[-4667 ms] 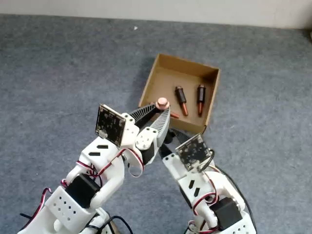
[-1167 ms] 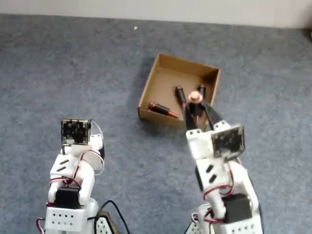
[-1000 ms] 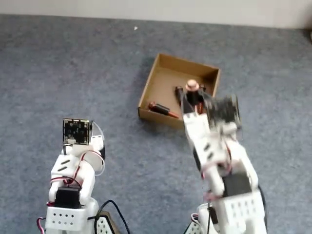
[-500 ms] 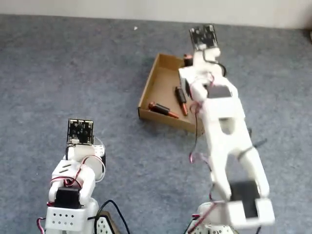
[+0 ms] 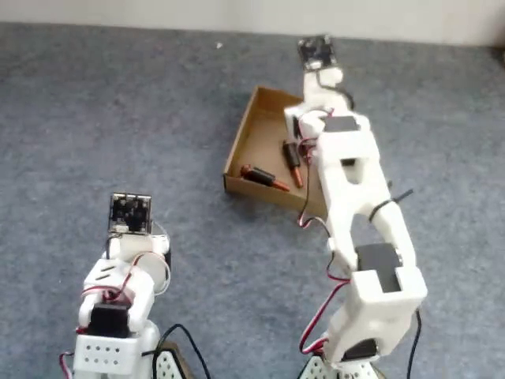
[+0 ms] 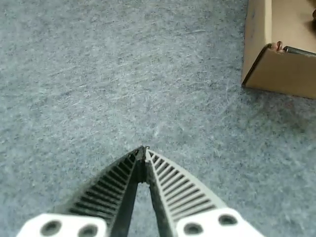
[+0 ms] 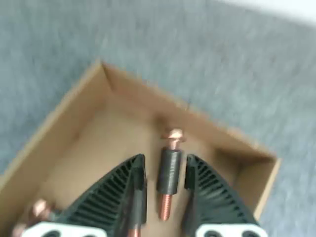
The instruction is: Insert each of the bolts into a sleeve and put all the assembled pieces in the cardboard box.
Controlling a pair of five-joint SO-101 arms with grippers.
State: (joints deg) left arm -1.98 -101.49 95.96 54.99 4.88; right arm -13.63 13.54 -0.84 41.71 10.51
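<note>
My right gripper [image 7: 165, 159] hangs open inside the cardboard box [image 7: 74, 123]. A bolt in a black sleeve [image 7: 169, 170] lies on the box floor between the fingers, with a small gap on each side. Copper ends of other pieces [image 7: 37, 210] show near one wall. From above, my right arm [image 5: 347, 158] stretches over the box [image 5: 245, 138], where two assembled pieces [image 5: 264, 178] [image 5: 293, 162] lie. My left gripper [image 6: 144, 150] is shut on nothing, low over the grey carpet, short of a box corner [image 6: 281, 64].
Grey carpet [image 5: 118, 103] covers the whole table around the box. My left arm [image 5: 126, 268] is folded back at the near left. A pale wall strip [image 5: 237, 12] runs along the far edge.
My right arm swung from the near side out over the box with a bolt-and-sleeve piece, and its fingers have come off it. The left arm pulled back to the near left earlier.
</note>
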